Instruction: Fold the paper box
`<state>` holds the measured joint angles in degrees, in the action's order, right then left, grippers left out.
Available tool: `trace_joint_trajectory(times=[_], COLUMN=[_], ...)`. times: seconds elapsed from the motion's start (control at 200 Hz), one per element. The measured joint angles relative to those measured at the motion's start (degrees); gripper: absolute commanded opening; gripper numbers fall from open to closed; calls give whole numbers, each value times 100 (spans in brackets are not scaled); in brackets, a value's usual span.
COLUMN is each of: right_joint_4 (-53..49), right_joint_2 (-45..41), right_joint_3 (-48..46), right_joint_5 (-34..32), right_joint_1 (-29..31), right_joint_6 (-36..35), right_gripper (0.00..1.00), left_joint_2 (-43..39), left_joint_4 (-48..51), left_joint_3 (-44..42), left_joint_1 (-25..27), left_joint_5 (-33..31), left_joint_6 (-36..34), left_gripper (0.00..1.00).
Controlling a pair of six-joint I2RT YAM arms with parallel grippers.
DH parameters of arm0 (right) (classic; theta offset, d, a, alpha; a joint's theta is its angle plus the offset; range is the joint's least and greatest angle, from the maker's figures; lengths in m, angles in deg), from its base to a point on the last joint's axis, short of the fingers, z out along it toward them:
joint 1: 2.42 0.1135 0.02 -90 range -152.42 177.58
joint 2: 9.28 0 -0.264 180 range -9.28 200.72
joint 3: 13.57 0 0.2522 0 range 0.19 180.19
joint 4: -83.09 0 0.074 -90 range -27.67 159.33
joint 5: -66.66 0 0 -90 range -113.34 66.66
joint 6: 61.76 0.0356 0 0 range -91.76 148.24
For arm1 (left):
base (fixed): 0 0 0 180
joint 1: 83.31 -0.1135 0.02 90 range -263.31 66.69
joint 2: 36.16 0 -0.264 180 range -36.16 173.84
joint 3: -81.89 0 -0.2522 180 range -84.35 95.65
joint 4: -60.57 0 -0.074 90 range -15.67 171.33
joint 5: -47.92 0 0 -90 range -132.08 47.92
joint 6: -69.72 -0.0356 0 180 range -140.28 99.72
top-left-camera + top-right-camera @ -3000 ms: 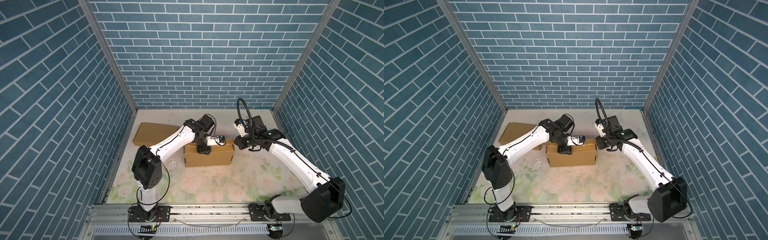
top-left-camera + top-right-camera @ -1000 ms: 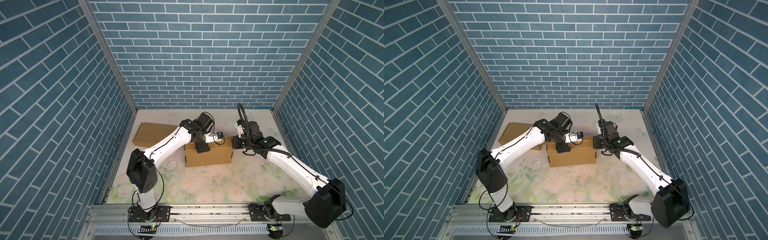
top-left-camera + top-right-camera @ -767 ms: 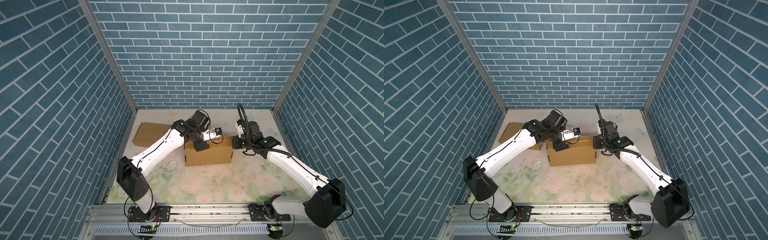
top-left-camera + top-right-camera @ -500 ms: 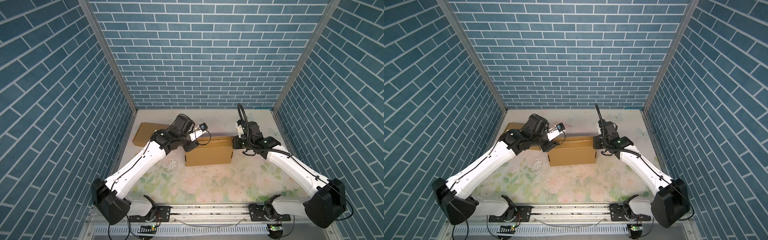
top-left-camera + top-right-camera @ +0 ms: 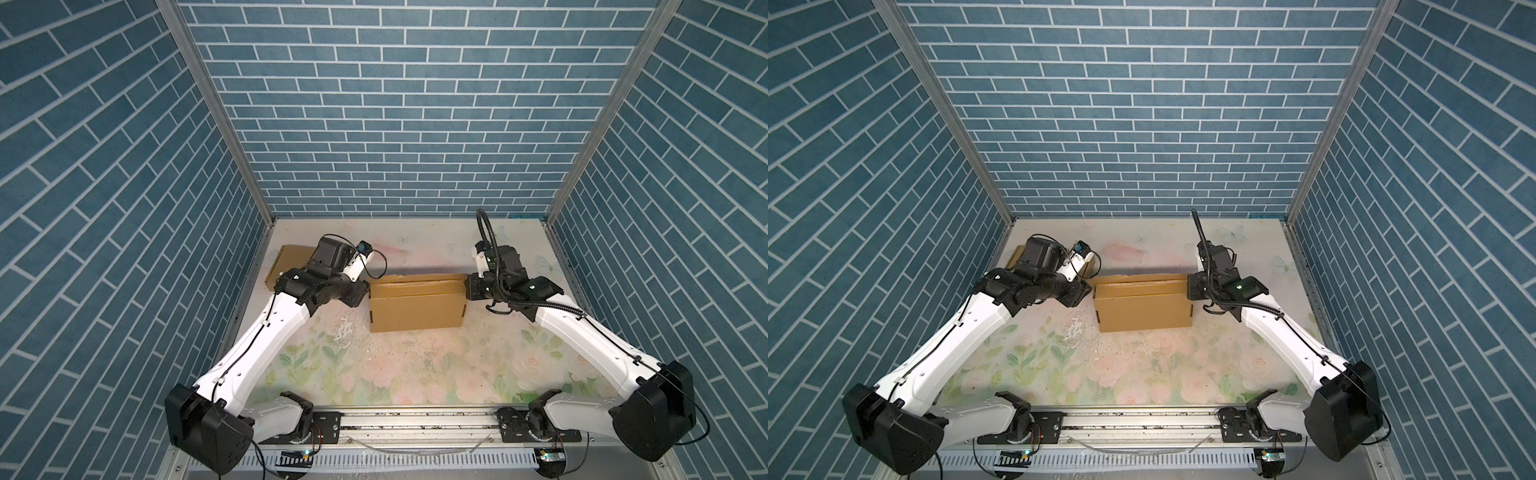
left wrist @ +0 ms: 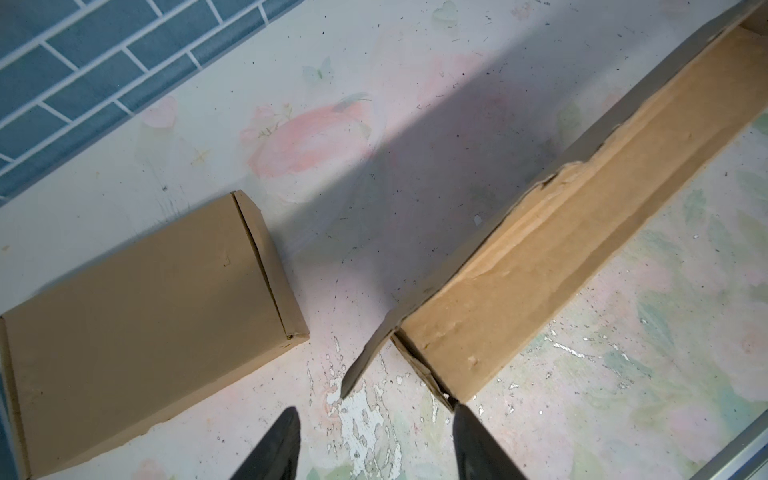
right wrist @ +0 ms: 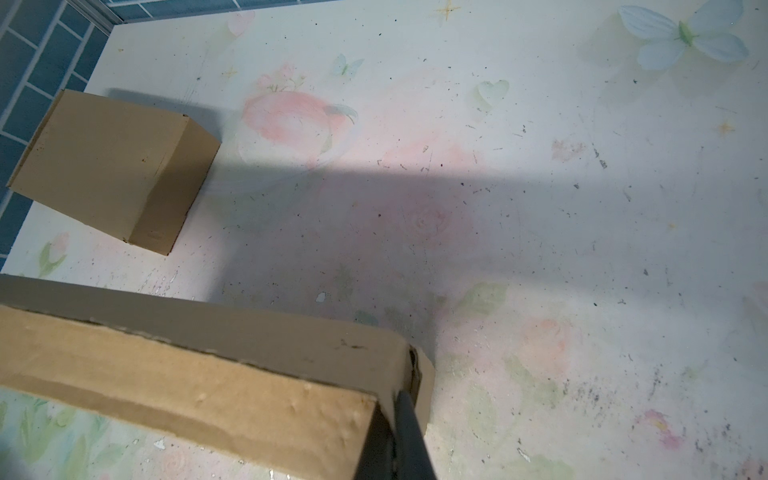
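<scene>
Left wrist cam first: the left gripper (image 6: 374,411) has its fingers (image 6: 278,444) spread apart, with only bare table (image 6: 340,291) between them. The tips are just short of the paper box (image 6: 519,266), and a loose end flap (image 6: 368,357) sticks out toward them.

In both top views the paper box sits about mid-table. Its top panels lie roughly flat, but the far edge looks ragged and not tucked in. The left gripper is at the box's 9 o'clock. The right gripper (image 5: 468,286) is at its 3 o'clock, right up against that end.

Right wrist cam shows that gripper's fingers (image 7: 405,432) pressed together at the box's top corner. Can't tell if any cardboard is pinched.

A second box (image 5: 286,262), closed up, sits at the table's 10 o'clock, with a gap of table between it and the paper box.
</scene>
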<state>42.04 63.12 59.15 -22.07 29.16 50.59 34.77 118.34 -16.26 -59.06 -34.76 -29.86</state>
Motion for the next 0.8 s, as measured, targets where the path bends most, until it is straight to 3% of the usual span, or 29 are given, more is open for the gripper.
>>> trace_joint_trajectory(times=[0.29,0.485,0.67,0.8], right_joint_4=[22,31,28,28], right_joint_2=[-42,-74,-105,-107], right_joint_3=[-44,-68,-87,-90], right_joint_5=[-2,-4,-7,-20], right_joint_1=[44,59,68,70], right_joint_6=[33,35,35,37], right_gripper=[0,0,0,0], left_joint_2=[481,713,857,905], left_joint_4=[26,61,197,291], left_joint_3=[136,304,415,472], left_joint_1=[-219,-332,-350,-363], left_joint_5=[195,367,588,697], left_joint_6=[-42,-101,-155,-184], left_gripper=[42,27,22,11])
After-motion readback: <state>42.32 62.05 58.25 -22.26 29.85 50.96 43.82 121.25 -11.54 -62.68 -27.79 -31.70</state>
